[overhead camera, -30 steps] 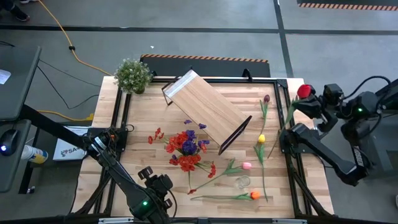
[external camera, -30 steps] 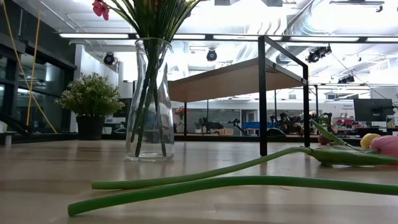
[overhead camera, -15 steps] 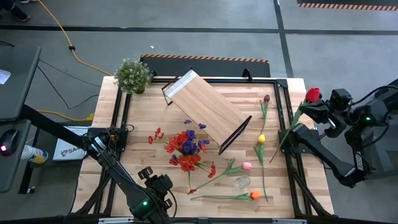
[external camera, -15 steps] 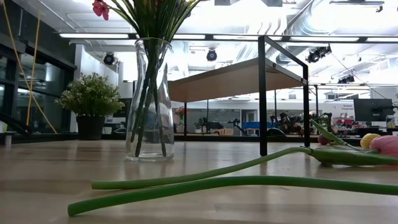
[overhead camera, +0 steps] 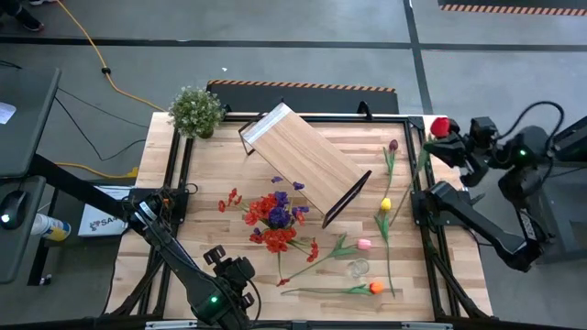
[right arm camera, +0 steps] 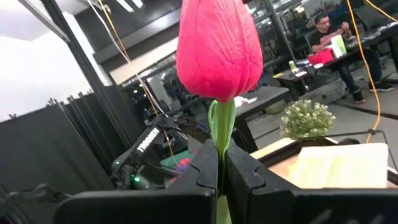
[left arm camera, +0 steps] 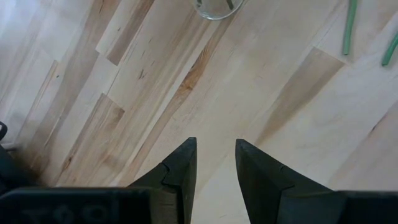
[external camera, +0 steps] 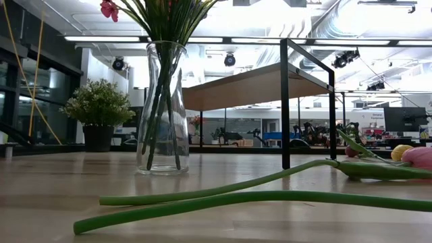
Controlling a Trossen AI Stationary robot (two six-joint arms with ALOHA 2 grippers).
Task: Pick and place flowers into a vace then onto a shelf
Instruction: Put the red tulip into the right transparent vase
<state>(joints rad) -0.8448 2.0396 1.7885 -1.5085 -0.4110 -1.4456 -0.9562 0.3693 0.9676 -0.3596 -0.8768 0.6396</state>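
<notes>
Red tulip (overhead camera: 441, 126): held up off the tabletop's far right corner; blossom uppermost in the right wrist view, green stem running down between the fingers.
Right pincer (right arm camera: 221, 165): clenched on the red tulip's stem just below the blossom.
Right arm: reaches from its base at the tabletop's right edge, folded back toward that corner, wrist raised.
Left pincer (left arm camera: 215, 163): fingers a little apart, grasping nothing, pointed down at bare planks.
Left arm: low at the near edge of the tabletop, near the middle.
Vase (external camera: 162, 108): clear glass, upright, stems of red and purple flowers (overhead camera: 275, 218) inside.
Loose tulips (overhead camera: 383, 205): dark maroon, yellow, pink and orange, lying flat on the tabletop's right half.
Shelf (overhead camera: 303, 161): set diagonally mid-tabletop, just beyond the vase.
Tabletop (overhead camera: 211, 275): light planks.
</notes>
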